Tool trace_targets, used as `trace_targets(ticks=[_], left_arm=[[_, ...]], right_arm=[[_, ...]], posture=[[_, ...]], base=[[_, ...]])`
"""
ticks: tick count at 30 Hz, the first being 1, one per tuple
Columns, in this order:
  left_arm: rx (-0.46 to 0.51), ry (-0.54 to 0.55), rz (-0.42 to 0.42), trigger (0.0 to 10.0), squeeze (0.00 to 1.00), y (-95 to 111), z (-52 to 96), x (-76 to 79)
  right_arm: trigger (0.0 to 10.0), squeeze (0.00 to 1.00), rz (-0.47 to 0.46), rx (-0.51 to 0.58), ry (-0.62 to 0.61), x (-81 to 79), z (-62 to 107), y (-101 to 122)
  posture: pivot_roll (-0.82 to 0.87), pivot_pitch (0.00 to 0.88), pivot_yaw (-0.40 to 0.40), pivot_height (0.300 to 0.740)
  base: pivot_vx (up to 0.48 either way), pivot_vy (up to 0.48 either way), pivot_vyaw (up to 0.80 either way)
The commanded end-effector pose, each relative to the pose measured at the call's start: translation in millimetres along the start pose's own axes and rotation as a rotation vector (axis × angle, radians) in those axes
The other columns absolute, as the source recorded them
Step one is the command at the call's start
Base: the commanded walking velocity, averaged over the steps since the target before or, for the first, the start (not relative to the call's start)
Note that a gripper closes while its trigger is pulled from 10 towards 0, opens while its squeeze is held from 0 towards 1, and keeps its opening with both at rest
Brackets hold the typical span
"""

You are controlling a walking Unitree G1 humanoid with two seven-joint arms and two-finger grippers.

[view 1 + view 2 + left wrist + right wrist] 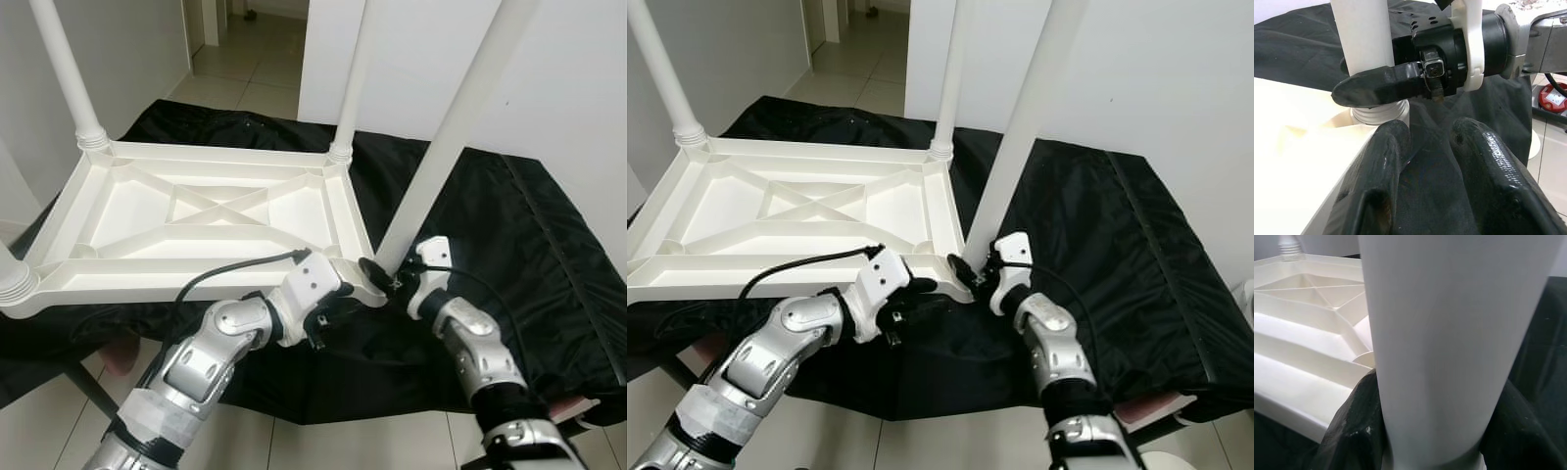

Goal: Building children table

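Jaws of the right gripper [380,274] clamp the base of a smooth white plastic leg [446,137], a tapered tube standing tilted in the near right corner socket of the upside-down white table top [196,220]. Left gripper [345,284] jaws are spread apart, one finger against the frame's near right corner edge, holding nothing. Ribbed, cross-braced underside faces up on a matte black cloth [509,245]; other legs [67,73] stand at the remaining corners.
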State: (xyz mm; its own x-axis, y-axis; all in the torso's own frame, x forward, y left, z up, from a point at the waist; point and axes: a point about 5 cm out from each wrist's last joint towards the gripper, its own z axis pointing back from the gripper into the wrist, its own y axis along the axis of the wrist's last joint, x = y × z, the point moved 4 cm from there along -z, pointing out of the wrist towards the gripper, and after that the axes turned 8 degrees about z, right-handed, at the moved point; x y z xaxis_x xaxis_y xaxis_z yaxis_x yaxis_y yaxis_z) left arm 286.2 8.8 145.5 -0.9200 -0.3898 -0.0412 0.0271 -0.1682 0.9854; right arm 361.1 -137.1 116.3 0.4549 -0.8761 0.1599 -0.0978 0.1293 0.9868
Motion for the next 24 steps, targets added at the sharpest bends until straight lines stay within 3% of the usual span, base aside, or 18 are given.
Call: trace_targets(ticks=[1,4,7,11,19,24], left_arm=[[-0.006,-0.011,-0.006,10.0,0.0,-1.1,-1.0,0.2],[-0.005,-0.008,-0.004,10.0,0.0,-1.0,-0.9,-0.7],[0.002,-0.008,0.007,10.0,0.0,-0.5,-1.3,-1.5],[0.004,-0.009,0.009,10.0,0.0,-0.3,-1.5,-1.5],[0.01,-0.031,0.004,10.0,0.0,3.9,-5.1,-7.6],[0.014,-0.034,0.004,10.0,0.0,5.2,-6.1,-8.2]], right_arm=[[10.0,0.0,0.003,-0.005,-0.063,3.6,2.5,-1.9],[10.0,0.0,-0.012,0.004,-0.106,2.3,2.9,-0.6],[10.0,0.0,-0.057,0.013,-0.278,2.2,6.1,-0.2],[10.0,0.0,-0.073,0.009,-0.332,2.9,7.8,-1.4],[10.0,0.0,-0.119,-0.007,-0.619,-2.4,14.6,-1.4],[10.0,0.0,-0.127,-0.016,-0.626,-11.5,11.8,-0.3]], posture=[[0.07,0.0,-0.066,0.74],[0.06,0.0,-0.058,0.74],[0.04,0.0,-0.023,0.74],[0.03,0.0,-0.015,0.74],[-0.01,0.0,0.036,0.74],[-0.01,0.0,0.037,0.74]], base=[[0.0,0.0,0.0],[0.0,0.0,0.0],[0.0,0.0,0.0],[0.0,0.0,0.0],[0.0,0.0,0.0],[0.0,0.0,0.0]])
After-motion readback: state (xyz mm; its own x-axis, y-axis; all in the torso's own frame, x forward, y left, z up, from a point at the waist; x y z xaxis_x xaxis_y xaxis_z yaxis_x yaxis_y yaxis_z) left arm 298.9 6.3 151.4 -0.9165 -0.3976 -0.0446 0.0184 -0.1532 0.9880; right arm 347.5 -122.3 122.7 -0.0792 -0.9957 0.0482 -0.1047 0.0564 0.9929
